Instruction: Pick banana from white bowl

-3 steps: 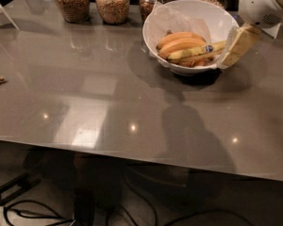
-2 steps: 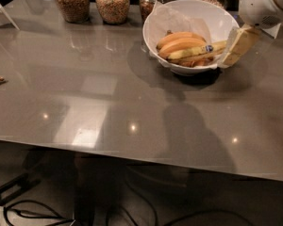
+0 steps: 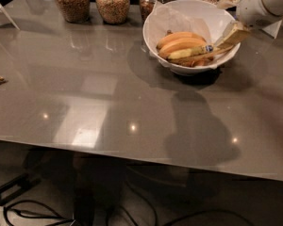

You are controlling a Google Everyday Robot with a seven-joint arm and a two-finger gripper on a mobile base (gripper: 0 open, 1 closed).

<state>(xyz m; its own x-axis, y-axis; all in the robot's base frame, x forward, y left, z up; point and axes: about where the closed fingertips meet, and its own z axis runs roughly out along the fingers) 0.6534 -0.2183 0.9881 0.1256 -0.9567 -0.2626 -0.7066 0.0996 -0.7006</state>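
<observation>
Gripper (image 3: 230, 37) has slid slightly left over the right rim of the bowl (image 3: 150, 32), tip now at the banana (image 3: 191, 52), which lies unlifted in the bowl beside the orange bananas (image 3: 179, 40); grip state can't tell, grasp probably next.

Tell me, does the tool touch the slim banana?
Cannot tell. In the camera view the tool sits at the white bowl's right rim beside the banana's end; neither contact nor gap shows.
</observation>
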